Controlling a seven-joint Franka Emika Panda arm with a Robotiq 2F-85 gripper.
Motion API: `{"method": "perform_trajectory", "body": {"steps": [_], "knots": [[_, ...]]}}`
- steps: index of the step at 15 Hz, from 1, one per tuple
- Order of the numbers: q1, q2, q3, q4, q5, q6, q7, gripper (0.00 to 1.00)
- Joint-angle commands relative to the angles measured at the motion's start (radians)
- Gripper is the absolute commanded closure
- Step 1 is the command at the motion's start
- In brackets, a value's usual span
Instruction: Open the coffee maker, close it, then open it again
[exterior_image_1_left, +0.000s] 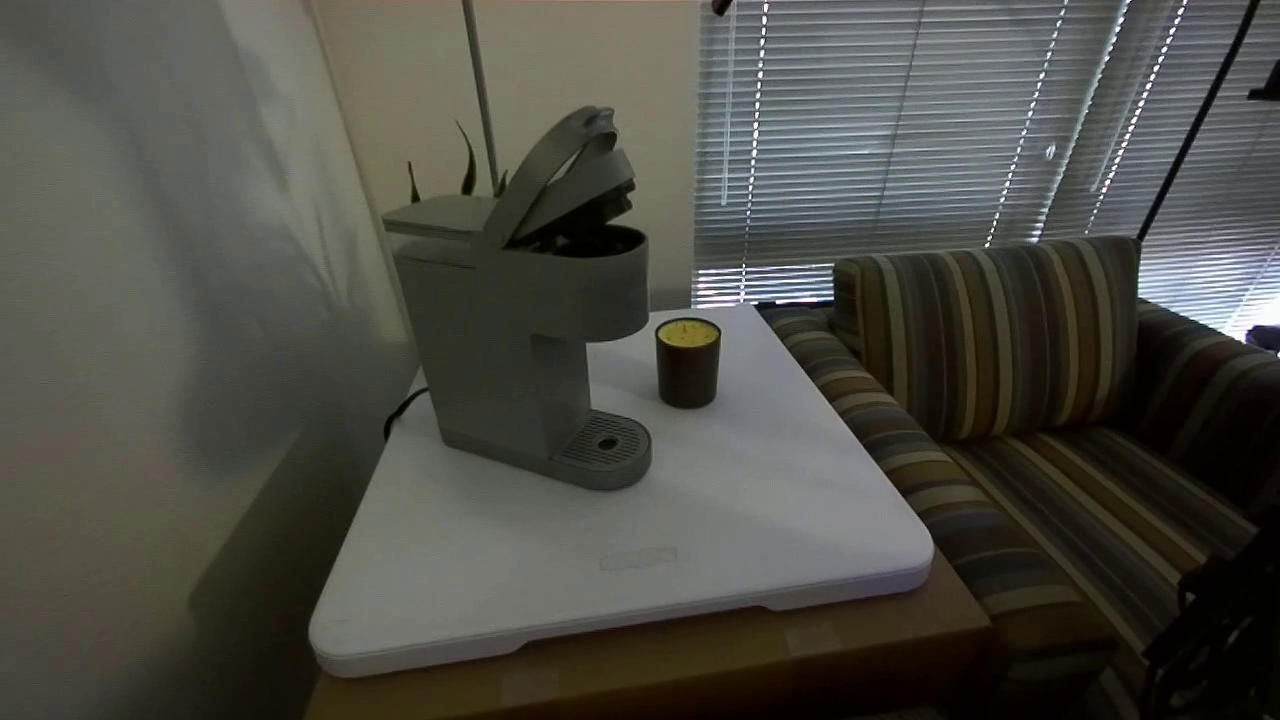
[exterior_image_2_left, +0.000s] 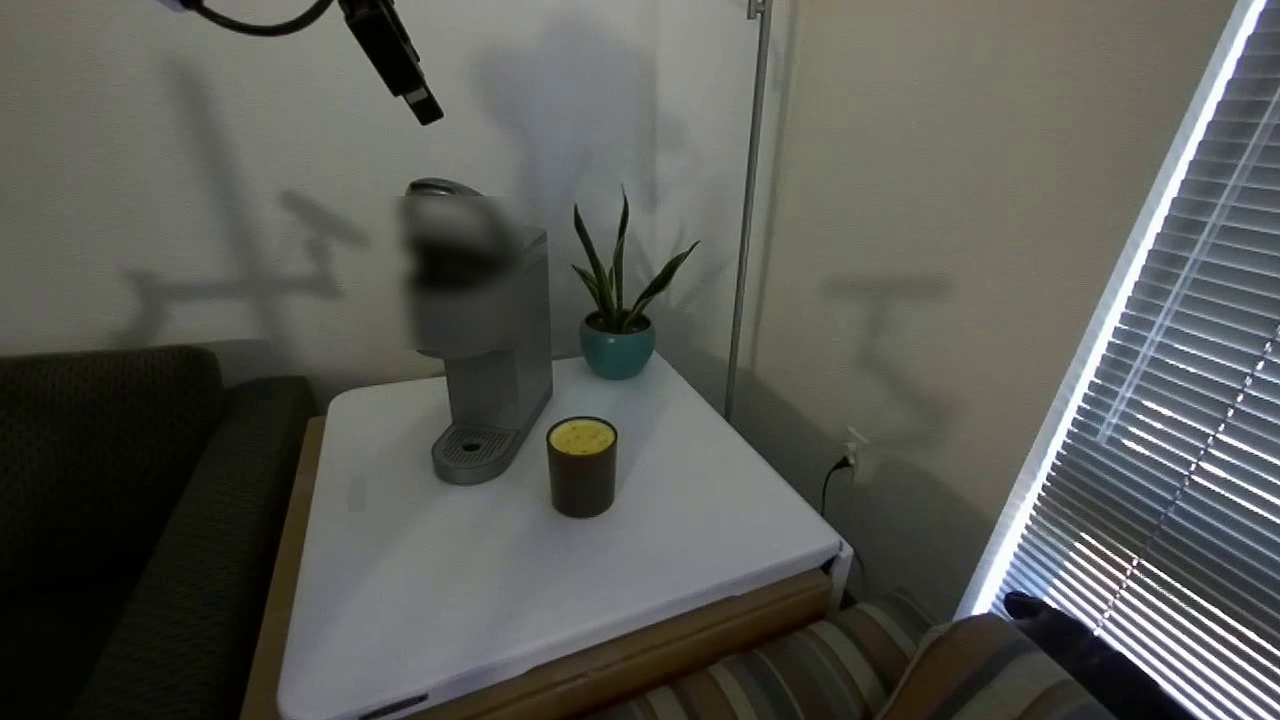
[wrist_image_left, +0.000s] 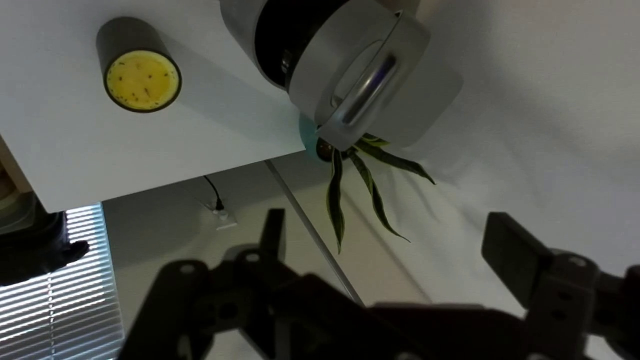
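The grey coffee maker (exterior_image_1_left: 500, 330) stands upright on a white tabletop (exterior_image_1_left: 560, 560). Its hinged lid (exterior_image_1_left: 580, 180) is tilted up, with a dark gap above the round front rim; the lid (wrist_image_left: 350, 70) also looks raised in the wrist view. A blurred patch covers the top of the coffee maker (exterior_image_2_left: 490, 380) in an exterior view. My gripper (wrist_image_left: 387, 215) is open, its fingers wide apart with wall and plant leaves seen beyond. One of its fingers (exterior_image_2_left: 424, 108) hangs above the machine, apart from it, in an exterior view.
A dark cup (exterior_image_1_left: 688, 370) with a yellow top stands beside the coffee maker. Behind the machine is a plant in a teal pot (exterior_image_2_left: 617, 347), near a thin pole (exterior_image_2_left: 750, 200). A wall runs close behind; a striped armchair (exterior_image_1_left: 1000, 340) adjoins the table.
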Motion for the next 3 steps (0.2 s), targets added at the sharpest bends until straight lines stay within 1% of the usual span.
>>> {"method": "perform_trajectory", "body": {"steps": [1, 3], "knots": [[-0.033, 0.000, 0.032, 0.000, 0.006, 0.000, -0.007, 0.00], [-0.033, 0.000, 0.032, 0.000, 0.006, 0.000, -0.007, 0.00]]}}
